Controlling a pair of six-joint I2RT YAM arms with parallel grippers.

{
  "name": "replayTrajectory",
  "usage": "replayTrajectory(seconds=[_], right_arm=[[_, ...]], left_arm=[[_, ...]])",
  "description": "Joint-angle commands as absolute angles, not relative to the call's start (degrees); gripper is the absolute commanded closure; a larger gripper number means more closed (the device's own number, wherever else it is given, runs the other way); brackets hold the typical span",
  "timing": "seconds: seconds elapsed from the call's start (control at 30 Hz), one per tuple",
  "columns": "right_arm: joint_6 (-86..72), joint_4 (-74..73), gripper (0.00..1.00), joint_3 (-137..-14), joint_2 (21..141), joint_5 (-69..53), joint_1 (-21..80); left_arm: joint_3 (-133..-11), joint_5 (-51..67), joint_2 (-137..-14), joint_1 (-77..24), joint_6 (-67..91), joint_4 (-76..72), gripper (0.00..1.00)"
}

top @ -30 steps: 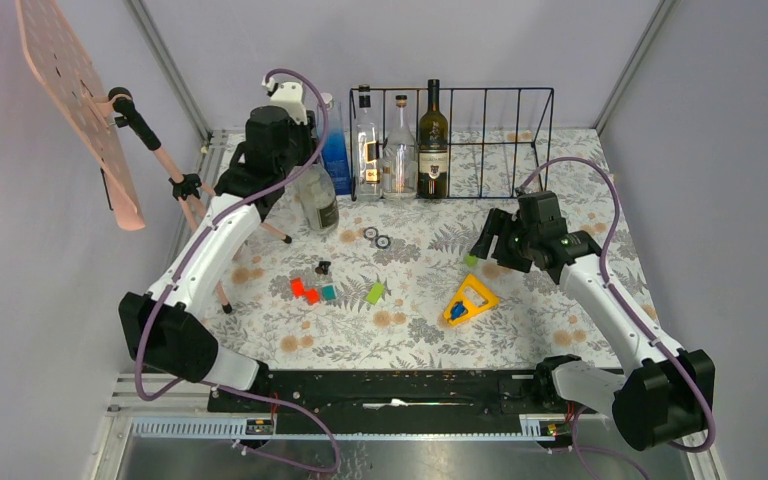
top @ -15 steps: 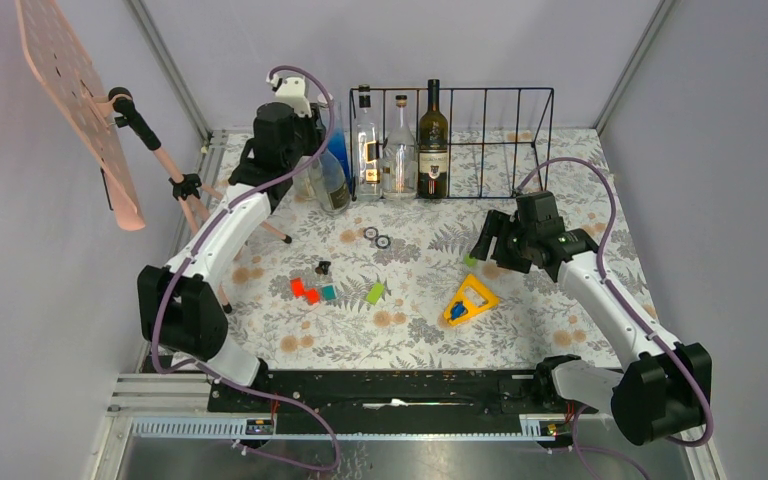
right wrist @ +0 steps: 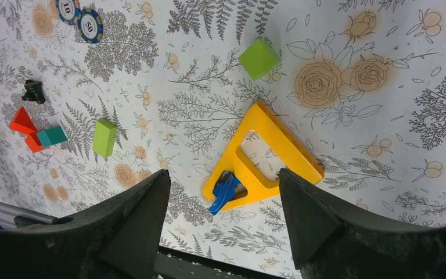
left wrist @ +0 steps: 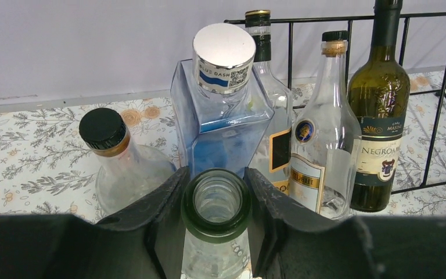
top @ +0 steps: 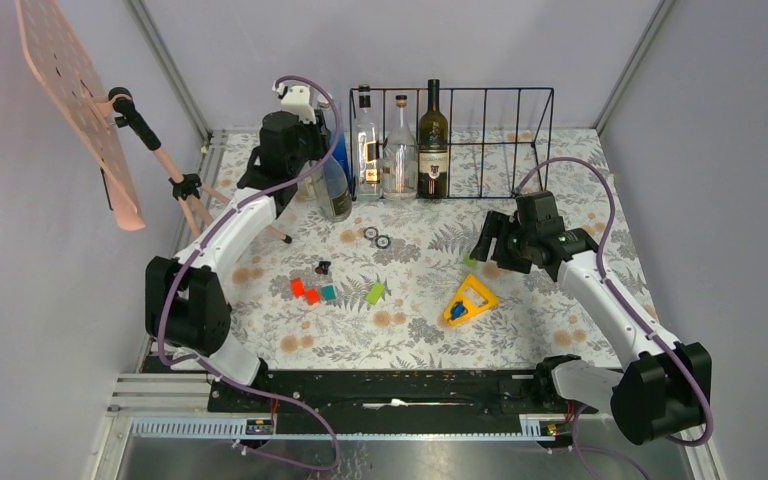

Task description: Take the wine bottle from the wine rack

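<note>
Clamping left gripper on neck of clear green-lipped glass wine bottle, just left of black wire wine rack, at far edge of worktop. Holding right gripper parted, empty.

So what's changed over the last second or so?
The left gripper, shut on the neck of a clear glass bottle with a green rim, carried it away from the arm bases and rightward, closer to the left end of the black wire rack. Nothing was released. The open right gripper and the dark green wine bottle in the rack stayed put.
</note>
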State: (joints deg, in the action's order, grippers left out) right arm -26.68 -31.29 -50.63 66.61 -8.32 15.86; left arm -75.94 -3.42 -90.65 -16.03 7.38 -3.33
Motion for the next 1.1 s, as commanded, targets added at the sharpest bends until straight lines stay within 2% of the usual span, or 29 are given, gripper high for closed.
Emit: replayTrajectory(seconds=[0.0,0.1,0.2,0.47,0.77,1.07], right_arm=[[-25.75,-31.73,0.24,-52.09,66.29,-9.97,16.03],[-25.57,-31.76,0.24,-51.95,66.04,-10.15,16.0],[-25.41,-31.8,0.24,-52.1,65.84,-10.03,16.08],[-24.48,-31.85,0.23,-52.84,65.46,-9.59,16.07],[-23.32,-32.25,0.23,-55.12,66.04,-9.14,16.0],[-21.45,-33.1,0.23,-62.07,68.29,-5.66,16.01]], left_arm=[[-76.65,-1.64,-88.78,-15.63,8.0,-18.48,0.62],[-76.27,-1.33,-88.82,-15.64,8.0,-18.3,0.49],[-76.63,-1.63,-88.81,-15.64,8.08,-17.47,0.4],[-79.14,-3.72,-88.62,-15.64,7.84,-12.83,0.31],[-81.99,-4.92,-85.7,-15.64,8.36,-7.88,0.11],[-82.17,-6.16,-79.93,-15.6,9.23,-2.06,0.06]])
